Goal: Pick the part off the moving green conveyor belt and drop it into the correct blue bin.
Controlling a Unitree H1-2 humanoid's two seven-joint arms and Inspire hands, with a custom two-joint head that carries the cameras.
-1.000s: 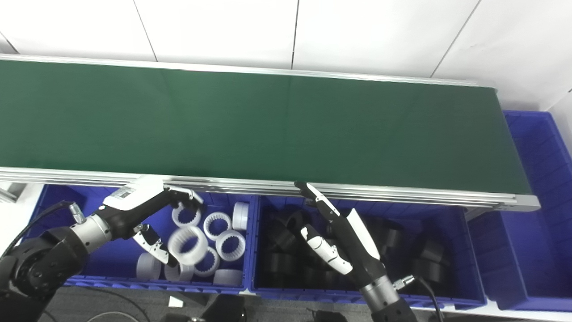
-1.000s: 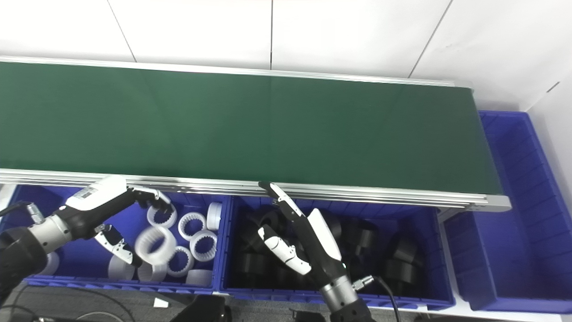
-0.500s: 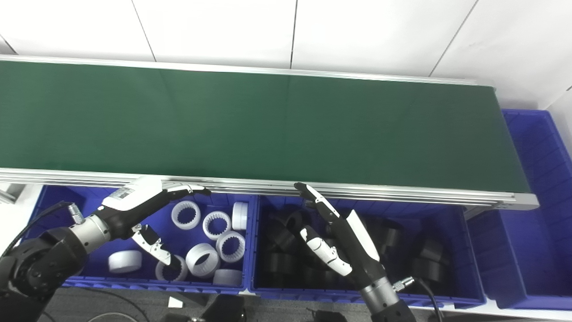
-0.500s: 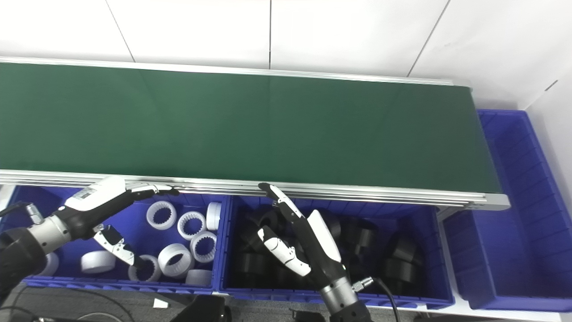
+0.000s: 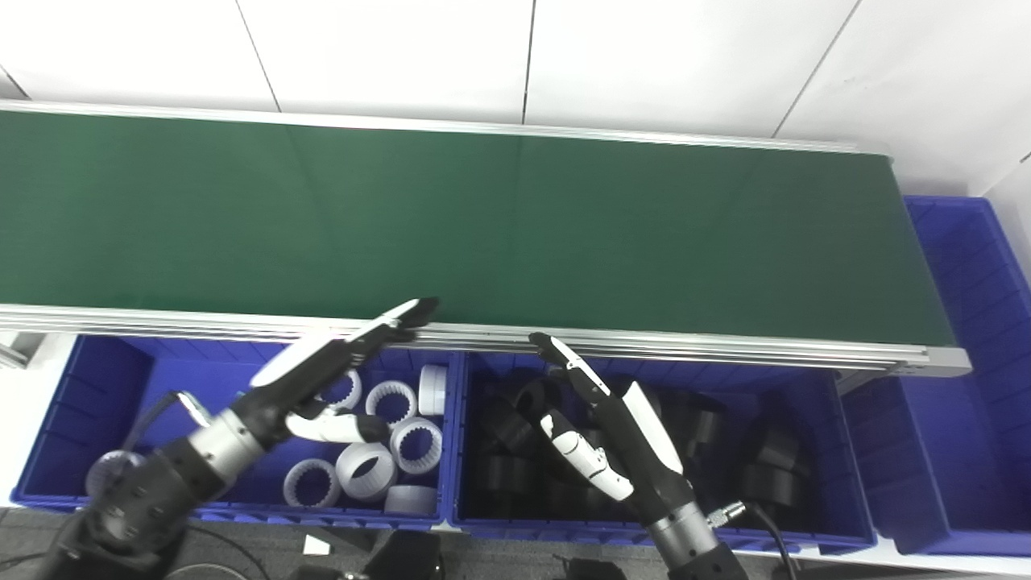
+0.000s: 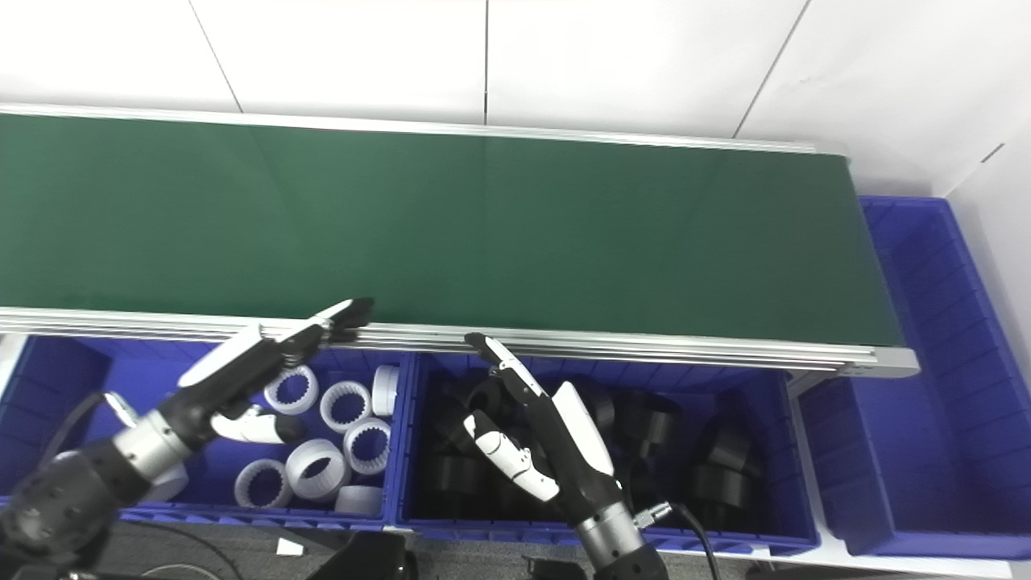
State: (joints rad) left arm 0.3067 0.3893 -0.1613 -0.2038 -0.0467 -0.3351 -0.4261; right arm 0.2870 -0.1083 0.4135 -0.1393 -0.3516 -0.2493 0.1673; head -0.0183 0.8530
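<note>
**Belt bare, both hands open over the bins**

Nothing is being carried on the green conveyor belt [image 5: 515, 225]; no part is being seen on it in either view. White toothed rings [image 5: 392, 399] are lying in the left blue bin [image 5: 89, 379], bunched toward its right wall. Black rings [image 5: 499, 475] are lying piled in the middle blue bin [image 5: 838, 451]. A third blue bin [image 5: 979, 387] is sitting at the belt's right end.

The left hand [image 5: 338, 366] is being held over the left bin, fingers stretched out straight and apart, nothing being gripped. Its fingertips [image 5: 419, 306] are reaching over the belt's near aluminium rail [image 5: 725, 346], at the belt's front edge. The thumb is hanging spread below, above the white rings.

The right hand [image 5: 612, 427] is being held over the middle bin, fingers extended and apart, nothing being gripped. Its longest fingertip [image 6: 477, 342] is sitting over the near rail, short of the belt. The thumb is being held out to the side, above the black rings.
</note>
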